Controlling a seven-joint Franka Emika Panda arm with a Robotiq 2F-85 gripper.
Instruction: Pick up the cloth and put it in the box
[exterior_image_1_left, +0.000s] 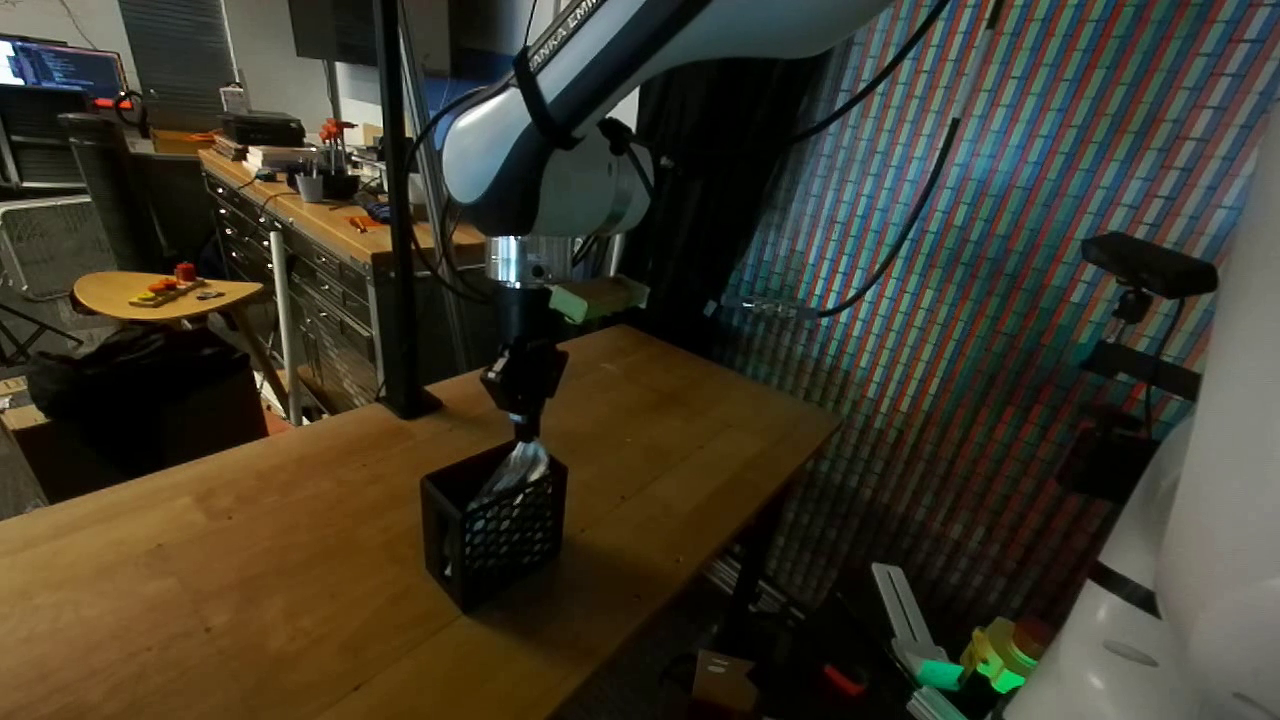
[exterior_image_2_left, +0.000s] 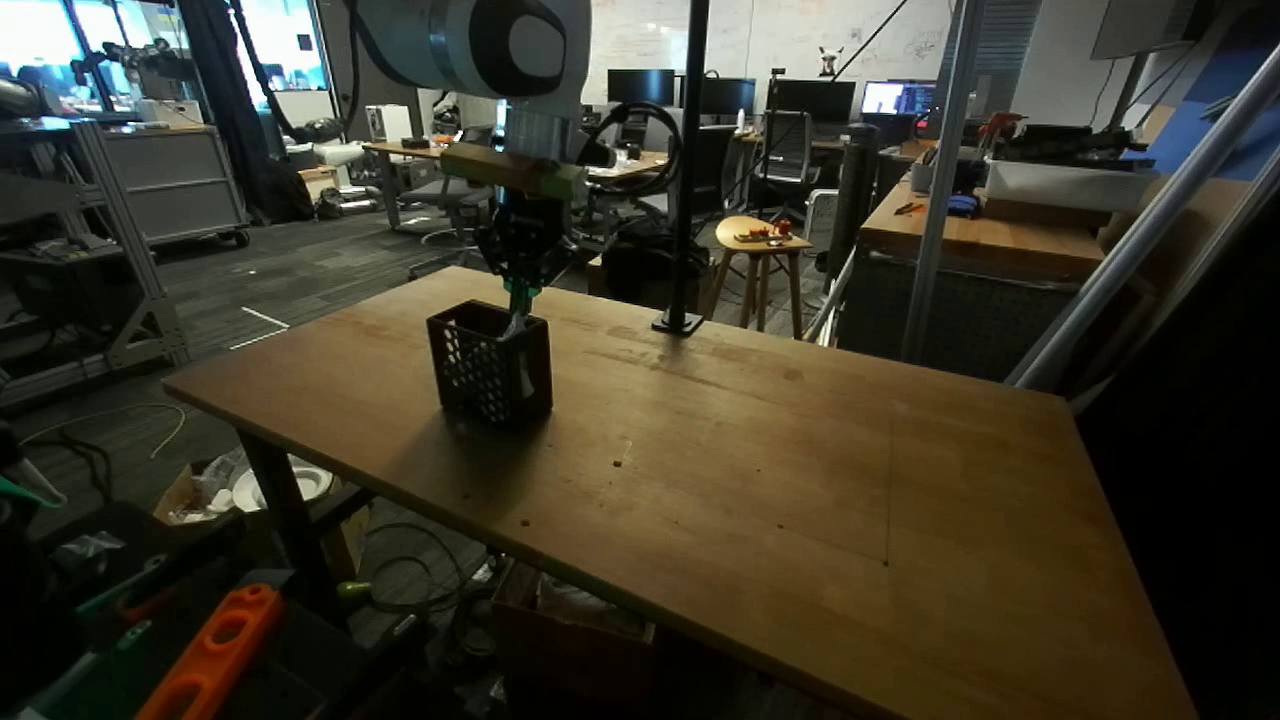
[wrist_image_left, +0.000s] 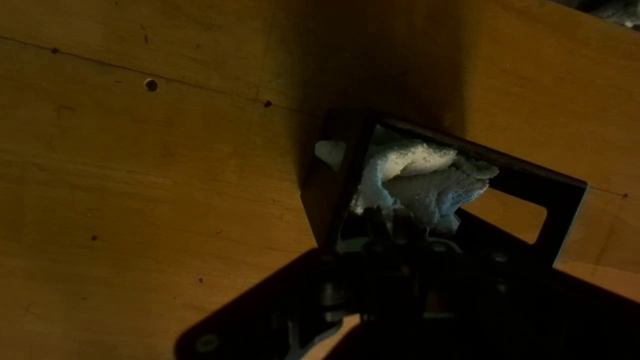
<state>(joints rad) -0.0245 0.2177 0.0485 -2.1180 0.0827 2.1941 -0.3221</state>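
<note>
The pale grey-white cloth (wrist_image_left: 425, 187) is bunched up inside the black lattice-sided box (wrist_image_left: 562, 225), toward one end of it in the wrist view. From above, my gripper (exterior_image_1_left: 527, 430) points straight down and is shut on the top of the cloth. In an exterior view the cloth (exterior_image_1_left: 522, 468) rises in a peak from inside the box (exterior_image_1_left: 445, 530) to the fingertips. Part of it shows through the mesh wall. The other exterior angle has the gripper (exterior_image_2_left: 520, 300) just over the rim of the box (exterior_image_2_left: 540, 365); most of the cloth there is hidden behind its walls.
The box stands on a wooden table (exterior_image_1_left: 250, 580), close to one of its edges. A black upright post (exterior_image_2_left: 690, 180) is fixed at the table's border behind the arm. A stool (exterior_image_2_left: 765, 240) with small coloured objects stands on the floor beyond.
</note>
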